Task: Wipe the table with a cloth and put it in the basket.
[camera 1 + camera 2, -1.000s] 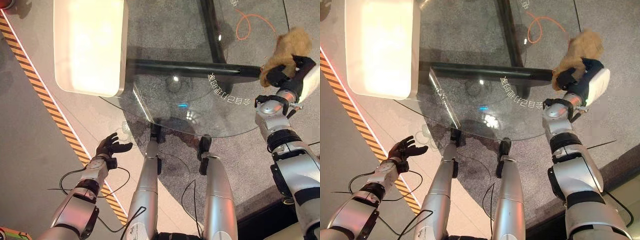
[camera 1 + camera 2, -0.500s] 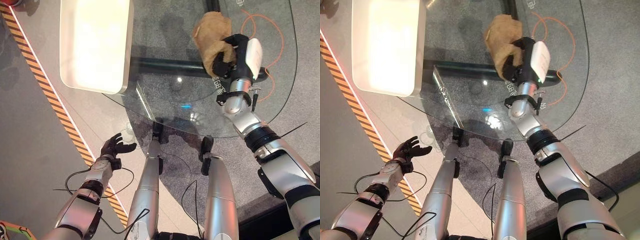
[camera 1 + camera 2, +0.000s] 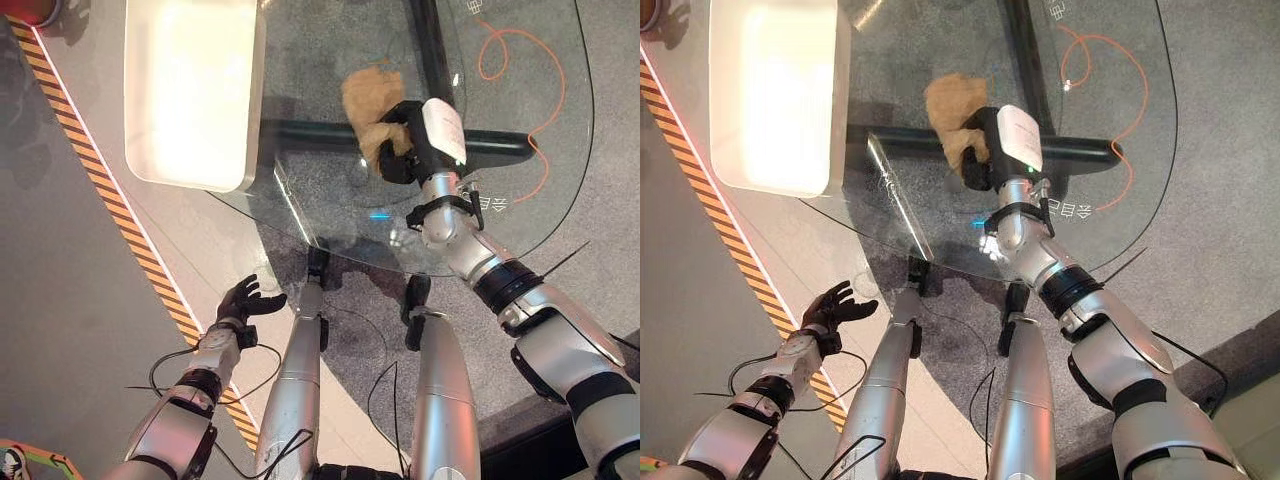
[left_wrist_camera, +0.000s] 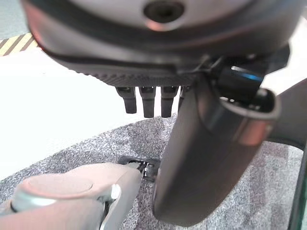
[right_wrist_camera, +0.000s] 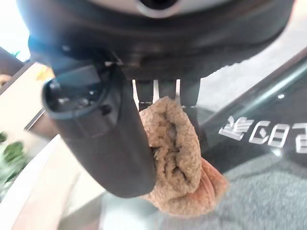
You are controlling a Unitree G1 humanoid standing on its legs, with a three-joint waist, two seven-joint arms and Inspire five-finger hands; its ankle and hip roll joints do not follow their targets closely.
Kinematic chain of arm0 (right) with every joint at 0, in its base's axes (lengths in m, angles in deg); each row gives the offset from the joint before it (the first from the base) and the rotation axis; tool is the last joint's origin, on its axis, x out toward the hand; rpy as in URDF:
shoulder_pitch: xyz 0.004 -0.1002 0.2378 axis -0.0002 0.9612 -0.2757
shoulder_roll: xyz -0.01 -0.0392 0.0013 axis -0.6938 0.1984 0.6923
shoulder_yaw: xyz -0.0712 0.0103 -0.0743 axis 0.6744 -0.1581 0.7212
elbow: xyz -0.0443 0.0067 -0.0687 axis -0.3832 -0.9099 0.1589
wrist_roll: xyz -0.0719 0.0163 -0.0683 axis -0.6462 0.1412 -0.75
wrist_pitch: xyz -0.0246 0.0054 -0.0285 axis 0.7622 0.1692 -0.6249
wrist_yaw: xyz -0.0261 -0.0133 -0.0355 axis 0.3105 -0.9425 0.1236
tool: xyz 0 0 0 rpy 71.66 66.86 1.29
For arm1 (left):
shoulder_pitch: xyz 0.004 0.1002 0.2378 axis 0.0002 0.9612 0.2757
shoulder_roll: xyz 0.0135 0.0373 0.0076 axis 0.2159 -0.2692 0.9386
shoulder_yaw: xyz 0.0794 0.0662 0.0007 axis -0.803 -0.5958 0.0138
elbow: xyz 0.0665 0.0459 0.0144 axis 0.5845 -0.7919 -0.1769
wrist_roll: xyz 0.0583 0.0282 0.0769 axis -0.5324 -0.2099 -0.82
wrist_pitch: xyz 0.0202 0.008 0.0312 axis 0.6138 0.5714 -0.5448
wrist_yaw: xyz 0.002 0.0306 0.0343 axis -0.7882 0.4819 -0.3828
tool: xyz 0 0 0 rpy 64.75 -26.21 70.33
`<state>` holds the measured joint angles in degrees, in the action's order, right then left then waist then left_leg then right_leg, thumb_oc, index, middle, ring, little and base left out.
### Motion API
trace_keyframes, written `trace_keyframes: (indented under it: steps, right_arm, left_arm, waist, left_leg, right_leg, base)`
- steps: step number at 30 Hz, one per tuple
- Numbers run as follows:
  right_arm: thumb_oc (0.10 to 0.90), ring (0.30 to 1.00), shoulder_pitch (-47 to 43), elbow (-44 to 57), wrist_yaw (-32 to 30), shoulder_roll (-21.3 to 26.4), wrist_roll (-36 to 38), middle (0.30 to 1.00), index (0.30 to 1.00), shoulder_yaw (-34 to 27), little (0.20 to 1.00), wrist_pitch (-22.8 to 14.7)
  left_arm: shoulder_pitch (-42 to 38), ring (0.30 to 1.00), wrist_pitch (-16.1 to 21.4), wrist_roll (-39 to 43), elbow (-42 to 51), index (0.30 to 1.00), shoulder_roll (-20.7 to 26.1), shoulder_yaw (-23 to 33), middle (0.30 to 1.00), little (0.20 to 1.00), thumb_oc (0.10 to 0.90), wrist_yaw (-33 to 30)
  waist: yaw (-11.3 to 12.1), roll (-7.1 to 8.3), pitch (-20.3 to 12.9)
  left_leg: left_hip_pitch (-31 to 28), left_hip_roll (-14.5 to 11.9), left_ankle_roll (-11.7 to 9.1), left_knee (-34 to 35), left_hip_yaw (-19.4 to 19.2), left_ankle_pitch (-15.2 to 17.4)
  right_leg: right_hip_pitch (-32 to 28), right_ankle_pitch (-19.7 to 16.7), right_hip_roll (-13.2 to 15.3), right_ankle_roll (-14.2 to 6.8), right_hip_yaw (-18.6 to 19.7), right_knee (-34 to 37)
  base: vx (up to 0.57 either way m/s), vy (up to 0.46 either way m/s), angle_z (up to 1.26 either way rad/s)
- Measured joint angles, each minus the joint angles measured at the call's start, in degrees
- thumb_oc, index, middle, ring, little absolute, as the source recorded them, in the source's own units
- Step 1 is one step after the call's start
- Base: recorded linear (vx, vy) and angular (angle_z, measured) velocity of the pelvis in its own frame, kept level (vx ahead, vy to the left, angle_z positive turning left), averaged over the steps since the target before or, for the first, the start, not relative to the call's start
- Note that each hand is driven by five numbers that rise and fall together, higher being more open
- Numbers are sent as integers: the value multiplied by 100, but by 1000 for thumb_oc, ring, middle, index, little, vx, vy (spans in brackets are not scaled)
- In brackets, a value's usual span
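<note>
- The left hand [image 3: 247, 299] hangs off the glass table's [image 3: 520, 215] near-left edge, fingers loosely spread, holding nothing.
- A white basket [image 3: 190, 90] sits on the table's left side.
- The right hand [image 3: 405, 152] grips the tan cloth [image 3: 368, 100], bunched, above the table's middle, right of the basket.
</note>
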<state>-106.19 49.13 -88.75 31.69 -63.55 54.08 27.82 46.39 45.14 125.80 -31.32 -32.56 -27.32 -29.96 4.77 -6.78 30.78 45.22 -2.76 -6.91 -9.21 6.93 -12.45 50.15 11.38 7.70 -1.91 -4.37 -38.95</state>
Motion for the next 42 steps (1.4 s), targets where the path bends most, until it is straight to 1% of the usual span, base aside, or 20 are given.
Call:
trace_keyframes:
  steps: [2, 6, 11, 14, 19, 20, 22, 36, 39, 42]
  right_arm:
    - [100, 300, 68, 183, 206, 1, -99, 300, 300, 50, 200, 0]
    - [100, 300, 213, 537, 609, -26, -254, 300, 300, 345, 200, -5]
    - [100, 300, 483, 819, 843, -200, -281, 300, 300, 528, 200, -30]
    - [100, 300, 593, 855, 945, -262, -303, 300, 300, 677, 200, -31]
    - [100, 300, 708, 859, 955, -252, -295, 300, 300, 682, 200, -48]
    - [100, 300, 714, 860, 954, -255, -269, 300, 300, 676, 200, -53]
    - [100, 300, 719, 861, 954, -255, -224, 300, 300, 677, 200, -55]
    - [100, 300, 825, 863, 844, -258, -222, 300, 300, 676, 200, -54]
    - [100, 300, 877, 874, 669, -260, -158, 300, 300, 657, 200, -50]
    - [100, 300, 950, 884, 379, -279, 105, 300, 300, 540, 200, -49]
  left_arm:
    - [0, 900, 34, -1, -1, 900, 1, 3, 900, 900, 800, -13]
    - [0, 900, 70, -3, 2, 900, 2, 2, 900, 900, 800, -81]
    - [1, 900, 72, -9, -7, 900, 5, 2, 900, 900, 800, -93]
    - [-1, 900, 73, -11, -6, 900, 3, 2, 900, 900, 800, -92]
    - [-7, 900, 79, -11, -10, 900, 4, 2, 900, 900, 800, -91]
    - [-7, 900, 84, -14, -13, 900, 4, 4, 900, 900, 800, -91]
    - [-8, 900, 84, -14, -12, 900, 4, 5, 900, 900, 800, -91]
    - [-8, 900, 88, -11, -39, 900, 4, 4, 900, 900, 800, -89]
    - [-8, 900, 124, -9, -53, 900, 4, 7, 900, 900, 800, -96]
    - [-6, 900, 190, 27, -117, 900, 4, 30, 900, 900, 800, -161]
  waist:
    - [1, 0, 0]
    - [9, -1, -1]
    - [45, -2, -1]
    - [49, -2, -1]
    - [51, -2, -1]
    - [54, -2, -1]
    - [52, -2, -1]
    - [-10, -2, -1]
    - [2, -2, -1]
    - [-1, -2, -1]
  left_leg:
    - [0, 0, -14, 0, -5, -10]
    - [-13, -1, -10, 3, -8, -3]
    - [-19, -30, -40, 17, -9, 44]
    - [-18, -39, -15, 2, -11, 97]
    - [-18, -32, 10, -17, -24, 68]
    - [-18, -32, -46, -18, -25, 30]
    - [-19, -33, -53, -18, -25, 24]
    - [-93, -39, -52, -26, -26, 67]
    - [-141, -35, -47, -26, -30, 63]
    - [-214, -36, -50, 0, -36, 65]
  right_leg:
    - [-3, 3, 2, -3, 2, 5]
    - [12, 40, 11, 4, 2, -74]
    - [56, 70, -13, 56, -7, -140]
    - [48, 57, -33, 76, -5, -95]
    - [14, 50, -25, 58, 0, -61]
    - [13, 60, -21, 46, 1, -68]
    - [16, 65, -21, 43, -1, -81]
    - [-50, 47, -31, 61, 2, -86]
    - [-104, 48, -25, 60, 3, -81]
    - [-152, 50, -25, 59, 16, -89]
  base:
    - [0, 0, 0]
    - [2, -1, 2]
    - [1, 0, -1]
    - [5, 0, -3]
    - [0, 0, 0]
    - [0, 0, 0]
    - [0, 0, 0]
    - [0, 0, 0]
    - [-4, 31, 1]
    - [0, 12, 0]
